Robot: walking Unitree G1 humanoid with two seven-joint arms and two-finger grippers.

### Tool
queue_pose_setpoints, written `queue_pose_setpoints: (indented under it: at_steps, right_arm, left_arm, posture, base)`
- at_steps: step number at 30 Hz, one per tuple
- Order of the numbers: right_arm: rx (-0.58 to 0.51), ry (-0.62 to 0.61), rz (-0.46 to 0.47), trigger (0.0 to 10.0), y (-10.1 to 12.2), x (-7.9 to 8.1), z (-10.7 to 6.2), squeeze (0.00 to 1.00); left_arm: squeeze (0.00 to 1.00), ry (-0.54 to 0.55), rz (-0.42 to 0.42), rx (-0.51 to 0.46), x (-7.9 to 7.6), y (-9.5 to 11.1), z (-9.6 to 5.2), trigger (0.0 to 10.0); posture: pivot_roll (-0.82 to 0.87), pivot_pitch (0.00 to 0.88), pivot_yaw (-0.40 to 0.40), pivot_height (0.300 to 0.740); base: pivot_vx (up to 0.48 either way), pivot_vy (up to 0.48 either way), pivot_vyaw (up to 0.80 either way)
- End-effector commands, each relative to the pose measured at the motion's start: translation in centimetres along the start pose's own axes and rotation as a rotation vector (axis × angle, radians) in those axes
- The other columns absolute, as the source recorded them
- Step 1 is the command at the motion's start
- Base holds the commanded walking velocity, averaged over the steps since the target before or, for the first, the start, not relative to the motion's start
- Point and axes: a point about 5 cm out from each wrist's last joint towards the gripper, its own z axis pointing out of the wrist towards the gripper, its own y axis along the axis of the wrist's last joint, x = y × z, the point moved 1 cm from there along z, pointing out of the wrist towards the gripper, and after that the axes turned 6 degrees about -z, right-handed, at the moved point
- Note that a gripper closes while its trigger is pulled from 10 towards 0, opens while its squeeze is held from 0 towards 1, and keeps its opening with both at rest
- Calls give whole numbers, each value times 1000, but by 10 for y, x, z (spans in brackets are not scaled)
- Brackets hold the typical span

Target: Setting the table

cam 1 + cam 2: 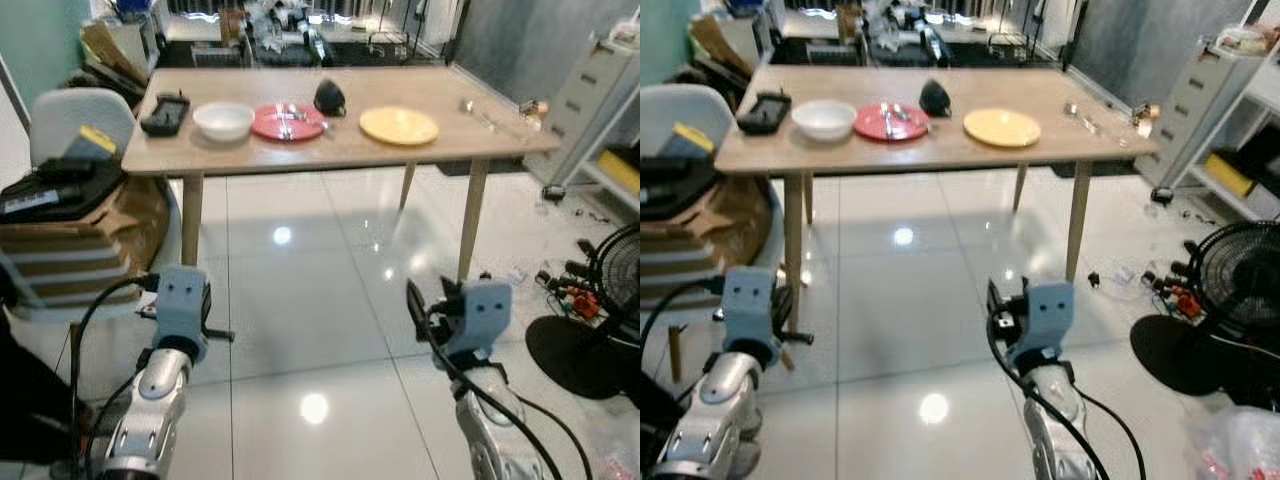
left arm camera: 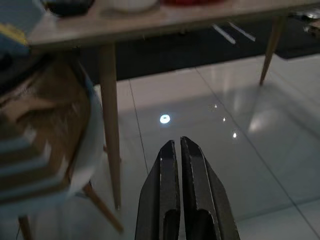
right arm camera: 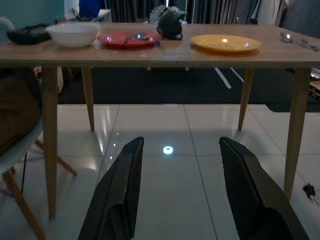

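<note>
Left eye view: approach to the worktop [image 1: 340, 150], nothing held.
White bowl [image 1: 223, 119], red plate [image 1: 288, 122] and yellow plate [image 1: 398, 125] sit well ahead; left end effector [image 2: 180, 165] is together, right end effector [image 3: 182, 185] apart. Next, probably, walk closer.

My right gripper [image 3: 177, 192] jaws spread wide above the tiled floor [image 3: 165, 195]; counter [image 3: 150, 54] ahead carrying white bowl [image 3: 73, 34], red plate [image 3: 128, 38], yellow plate [image 3: 225, 43]

Left gripper [image 2: 180, 150] closed — right gripper [image 3: 182, 165] spread.
</note>
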Motion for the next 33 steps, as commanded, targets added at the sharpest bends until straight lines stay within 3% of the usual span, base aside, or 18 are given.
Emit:
queue_pose_setpoints:
  at_steps: [1,8,12,18,33]
  right_arm:
    - [20,-28,16,10000,-2,-5,-3,0]
    - [26,-31,23,10000,-2,-5,-4,0]
    - [51,-30,29,10000,-5,-5,-6,0]
    - [60,-16,29,10000,-5,-2,-7,0]
    - [66,9,32,10000,-4,2,-6,0]
  left_arm:
    - [0,-20,-13,8,-6,2,0,10000]
    - [0,-34,-26,-3,-11,7,1,10000]
    - [0,-75,-35,5,-24,6,-3,10000]
    - [0,-94,-44,18,-32,3,-6,10000]
    - [0,-81,-33,15,-27,6,-4,10000]
  posture:
    - [61,124,47,740]
    - [64,126,46,740]
    - [63,125,47,740]
    - [60,121,42,740]
    - [58,105,37,740]
  base:
    - [480,0,0]
    - [480,0,0]
    - [480,0,0]
    - [480,0,0]
    - [480,0,0]
